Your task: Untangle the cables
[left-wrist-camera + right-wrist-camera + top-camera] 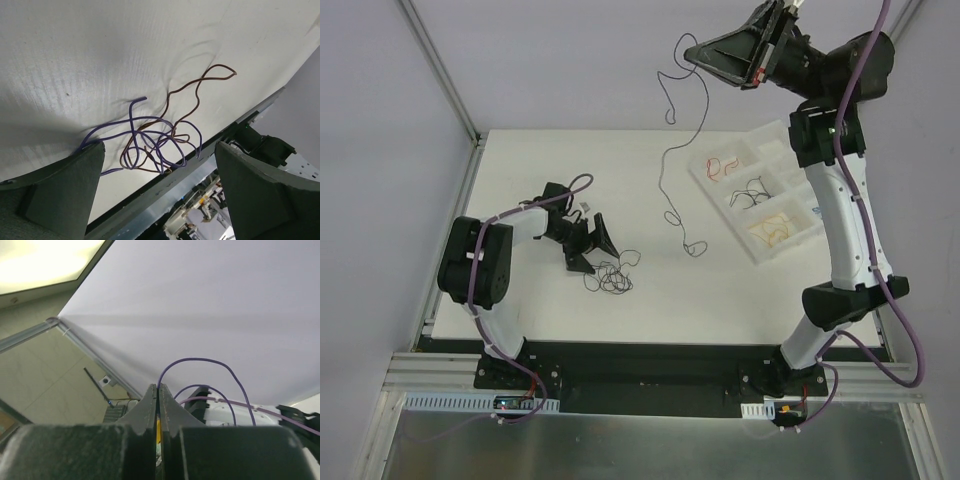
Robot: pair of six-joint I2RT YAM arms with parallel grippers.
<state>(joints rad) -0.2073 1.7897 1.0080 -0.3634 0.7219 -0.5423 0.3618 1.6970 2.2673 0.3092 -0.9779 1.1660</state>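
A small tangle of thin cables point(610, 277) lies on the white table in front of my left gripper point(597, 250). In the left wrist view the tangle is blue loops point(150, 135) twined with a brown-orange wire point(197, 92), and the left gripper point(160, 150) stands open just short of it with nothing between its fingers. My right gripper point(688, 52) is raised high at the back and is shut on one thin blue cable point(703, 110). That cable hangs down to the table, where its curled end point(693, 245) rests. The right wrist view shows this cable point(200, 360) arcing out of the closed right gripper point(158, 390).
A white compartment tray point(726, 217) sits at the right of the table. It holds a red cable point(723, 167), black cables point(752, 195) and yellow cables point(770, 228) in separate compartments. The table's near edge runs just beyond the tangle in the left wrist view.
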